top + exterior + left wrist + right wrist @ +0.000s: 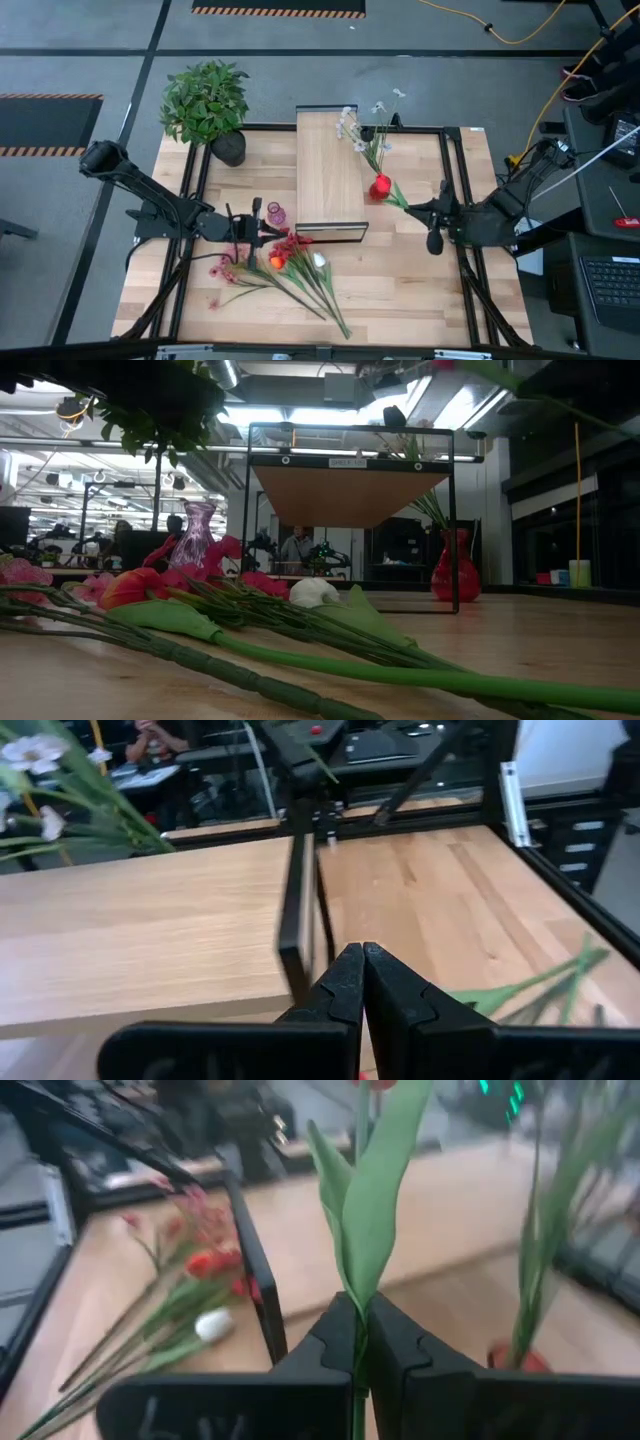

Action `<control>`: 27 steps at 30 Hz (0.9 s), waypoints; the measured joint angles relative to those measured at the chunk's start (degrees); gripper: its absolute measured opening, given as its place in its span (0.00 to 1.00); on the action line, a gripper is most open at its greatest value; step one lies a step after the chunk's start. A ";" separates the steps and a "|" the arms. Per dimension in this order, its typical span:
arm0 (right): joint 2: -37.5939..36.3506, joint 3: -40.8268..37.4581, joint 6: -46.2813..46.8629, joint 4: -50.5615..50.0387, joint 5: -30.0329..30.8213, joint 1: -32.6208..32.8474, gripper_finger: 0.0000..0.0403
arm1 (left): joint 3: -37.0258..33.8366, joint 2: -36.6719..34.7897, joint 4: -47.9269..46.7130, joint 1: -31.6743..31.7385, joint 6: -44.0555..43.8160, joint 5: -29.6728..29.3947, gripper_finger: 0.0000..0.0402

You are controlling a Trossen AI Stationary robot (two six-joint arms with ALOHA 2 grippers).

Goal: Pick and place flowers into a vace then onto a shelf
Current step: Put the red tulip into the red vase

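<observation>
Loose flowers (285,265) lie in a pile on the tabletop near the front, also seen in the low view (200,600). The light-wood shelf (325,170) stands raised at the centre. At its right edge a red vase (380,187) holds white-blossomed stems (365,125). A small purple vase (276,213) stands by the shelf's near left corner. My left gripper (262,232) hovers shut and empty beside it (362,955). Right of the red vase, my right gripper (412,208) is shut on a flower's green stalk. My right gripper pinches the flower's green stalk (358,1325) between its two fingers, just below the leaves. The fingers come roughly level from the table's right side and lie across the stalk. The flower is lifted clear, its leaves (375,1190) and blossom end reaching toward the red vase (515,1360).
A bushy potted plant (205,100) stands at the far left corner. A black metal frame (455,170) rims the tabletop and the shelf (350,490) stands on its own black legs. Bare wood (420,280) lies at the near right. People show in the room behind.
</observation>
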 joint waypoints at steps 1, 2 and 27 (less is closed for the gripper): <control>-1.82 -1.54 -3.92 3.18 -0.01 0.00 0.02 | 0.02 -0.01 -0.02 0.48 -0.18 0.00 0.01; -3.52 -2.99 -7.64 6.31 -0.13 0.00 0.02 | 0.02 -0.01 0.00 0.97 -0.21 0.00 0.01; -13.15 -24.73 -49.00 63.28 -27.17 -22.40 0.01 | 0.01 -0.02 -0.07 3.74 -0.37 0.02 0.01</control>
